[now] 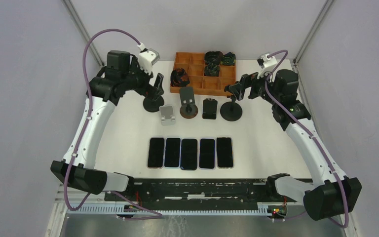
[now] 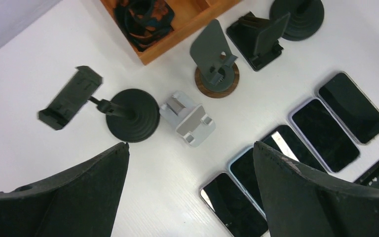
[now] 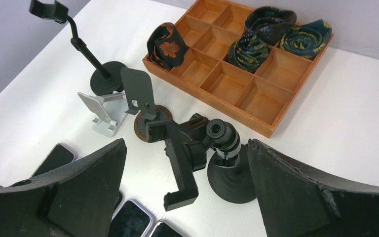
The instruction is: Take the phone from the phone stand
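On the table (image 1: 276,148), forward of the tray (image 1: 192,54), five phones (image 1: 189,153) lie flat in a row and none of the five stands (image 1: 188,104) between carries one — so the removal looks finished, with nothing left that I can see. The left gripper (image 2: 190,148) and right gripper (image 3: 186,143) hang over the outer stands, jaws spread wide and empty. There is open room either side of the row — behind, the stands crowd the tray.
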`<action>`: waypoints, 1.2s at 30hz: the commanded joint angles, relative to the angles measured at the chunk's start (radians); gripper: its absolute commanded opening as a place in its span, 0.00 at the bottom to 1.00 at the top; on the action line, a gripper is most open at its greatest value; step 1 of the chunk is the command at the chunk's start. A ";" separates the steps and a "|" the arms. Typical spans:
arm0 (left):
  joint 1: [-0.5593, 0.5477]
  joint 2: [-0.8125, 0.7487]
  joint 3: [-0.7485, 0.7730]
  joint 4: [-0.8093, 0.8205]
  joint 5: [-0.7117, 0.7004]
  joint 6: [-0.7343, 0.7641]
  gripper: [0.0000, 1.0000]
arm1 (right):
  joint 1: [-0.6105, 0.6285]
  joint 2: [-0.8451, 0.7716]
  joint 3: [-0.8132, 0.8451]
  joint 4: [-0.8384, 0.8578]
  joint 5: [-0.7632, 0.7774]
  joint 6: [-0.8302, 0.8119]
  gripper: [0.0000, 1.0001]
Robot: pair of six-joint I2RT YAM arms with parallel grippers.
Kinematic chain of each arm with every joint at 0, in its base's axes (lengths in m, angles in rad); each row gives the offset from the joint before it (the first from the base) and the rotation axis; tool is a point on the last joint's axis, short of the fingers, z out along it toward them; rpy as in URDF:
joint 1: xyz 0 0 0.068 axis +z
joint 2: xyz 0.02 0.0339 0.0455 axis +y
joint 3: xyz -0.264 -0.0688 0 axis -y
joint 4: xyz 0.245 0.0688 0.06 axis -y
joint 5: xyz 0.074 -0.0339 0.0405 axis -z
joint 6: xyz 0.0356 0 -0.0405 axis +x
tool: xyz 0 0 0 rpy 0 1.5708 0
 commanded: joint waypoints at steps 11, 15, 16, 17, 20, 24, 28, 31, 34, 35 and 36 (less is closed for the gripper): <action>0.378 -0.036 -0.212 0.168 0.098 0.106 1.00 | -0.157 -0.228 -0.086 -0.044 0.218 0.058 0.98; 0.416 -0.040 -0.356 0.229 0.117 0.130 1.00 | -0.258 -0.249 -0.201 0.018 0.213 0.127 0.98; 0.427 -0.043 -0.383 0.250 0.133 0.131 1.00 | -0.272 -0.246 -0.227 0.028 0.219 0.144 0.98; 0.440 -0.044 -0.410 0.263 0.138 0.133 1.00 | -0.284 -0.244 -0.248 0.037 0.236 0.157 0.98; 0.477 -0.050 -0.479 0.326 0.151 0.144 1.00 | -0.302 -0.227 -0.297 0.017 0.385 0.159 0.98; 0.544 -0.044 -0.584 0.447 0.161 0.139 1.00 | -0.304 -0.250 -0.431 0.094 0.703 0.152 0.98; 0.571 -0.024 -0.752 0.648 0.148 0.082 1.00 | -0.303 -0.386 -0.770 0.504 0.816 0.066 0.98; 0.571 -0.031 -0.899 0.866 0.170 -0.010 1.00 | -0.303 -0.407 -0.928 0.700 0.884 0.024 0.98; 0.568 -0.021 -1.007 1.090 0.215 -0.138 1.00 | -0.299 -0.348 -0.981 0.748 0.902 0.021 0.98; 0.558 -0.015 -1.036 1.171 0.220 -0.183 1.00 | -0.293 -0.332 -1.001 0.786 0.910 0.024 0.98; 0.549 -0.007 -1.061 1.226 0.217 -0.202 1.00 | -0.287 -0.312 -1.016 0.823 0.926 0.028 0.98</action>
